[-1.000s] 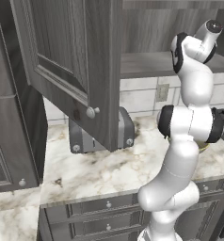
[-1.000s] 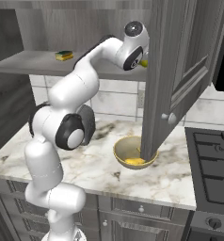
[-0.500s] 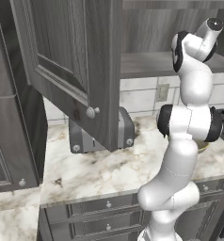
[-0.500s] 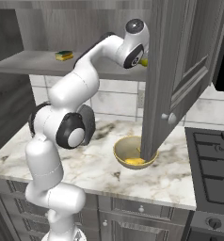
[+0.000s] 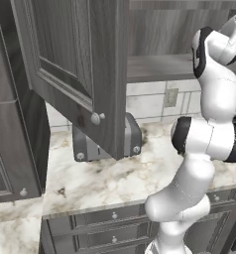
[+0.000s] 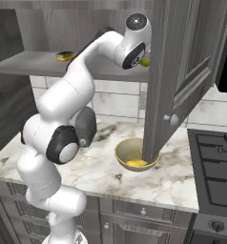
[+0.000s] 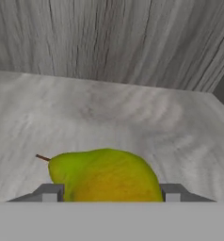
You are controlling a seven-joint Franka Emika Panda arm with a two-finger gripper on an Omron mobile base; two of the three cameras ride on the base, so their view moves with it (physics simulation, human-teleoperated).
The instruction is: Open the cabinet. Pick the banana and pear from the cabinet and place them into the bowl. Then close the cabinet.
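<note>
Yellow-green pear [image 7: 104,175] betw gripper [image 7: 108,192] fingers, just above shelf [image 7: 132,122]

one cabinet [image 6: 182,71] with two open doors, one knob on each. one pear [image 7: 104,175] held just above the shelf inside it, one small yellow-green thing [image 6: 65,56] at the shelf's far end. one bowl [image 6: 134,153] below the cabinet with one yellow fruit [image 6: 135,163] in it. one toaster [image 5: 107,144] under the cabinet. one wall socket [image 5: 170,97], one stove [image 6: 215,167] beside the bowl.
</note>
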